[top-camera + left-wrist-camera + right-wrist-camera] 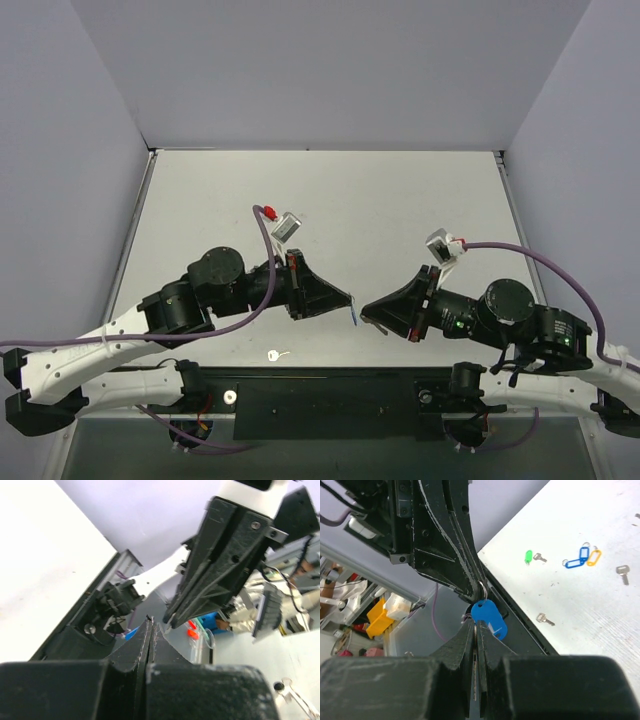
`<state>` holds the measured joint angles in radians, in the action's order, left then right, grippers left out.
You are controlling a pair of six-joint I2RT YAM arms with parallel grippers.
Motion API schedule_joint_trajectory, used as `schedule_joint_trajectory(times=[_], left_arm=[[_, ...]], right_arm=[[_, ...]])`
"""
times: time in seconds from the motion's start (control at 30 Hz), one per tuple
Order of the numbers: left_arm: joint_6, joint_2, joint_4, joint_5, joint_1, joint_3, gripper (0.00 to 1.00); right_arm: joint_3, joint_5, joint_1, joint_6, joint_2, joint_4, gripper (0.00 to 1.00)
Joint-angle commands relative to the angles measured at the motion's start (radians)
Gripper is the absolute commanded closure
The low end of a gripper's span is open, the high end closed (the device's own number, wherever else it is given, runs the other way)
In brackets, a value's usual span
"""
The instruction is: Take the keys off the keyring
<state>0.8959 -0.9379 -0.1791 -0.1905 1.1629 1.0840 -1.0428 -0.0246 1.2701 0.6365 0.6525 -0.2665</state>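
The two grippers meet tip to tip above the table's near edge. My left gripper (351,299) (479,591) is shut on the thin metal ring of the keyring. Its bright-blue tag (488,618) (354,318) hangs just below those tips. My right gripper (366,311) (474,625) is shut too, with a thin silver key (474,672) showing edge-on between its jaws. The tag hangs just clear of the right fingertips. I cannot tell whether the key is still threaded on the ring. In the left wrist view my left gripper (150,622) is shut and the right gripper (169,621) hangs just beyond it.
Lying on the white table (600,610) are a green tag (528,556) with a key, a blue tag (580,557) beside an orange tag (593,556), and loose keys (622,573) (545,619). One loose key (277,354) lies by the near edge.
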Motion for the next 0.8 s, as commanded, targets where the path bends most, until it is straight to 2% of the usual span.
schedule_joint_trajectory(times=[0.0,0.23,0.47,0.63,0.77], left_arm=[[-0.006,0.01,-0.178,0.183,-0.011,0.027,1.0],[0.005,0.007,-0.336,0.341,-0.017,0.025,1.0],[-0.028,0.017,-0.457,0.437,-0.019,0.027,1.0],[-0.043,0.022,-0.592,0.531,-0.02,0.05,1.0],[-0.07,0.04,-0.73,0.617,-0.019,0.125,1.0]], right_arm=[[0.026,0.152,-0.003,0.031,-0.024,0.0,1.0],[0.078,0.293,-0.002,0.092,-0.024,-0.105,1.0],[0.115,0.429,-0.024,0.144,0.025,-0.235,1.0],[0.158,0.413,-0.086,0.146,0.085,-0.241,1.0],[0.167,0.361,-0.158,0.103,0.136,-0.238,1.0]])
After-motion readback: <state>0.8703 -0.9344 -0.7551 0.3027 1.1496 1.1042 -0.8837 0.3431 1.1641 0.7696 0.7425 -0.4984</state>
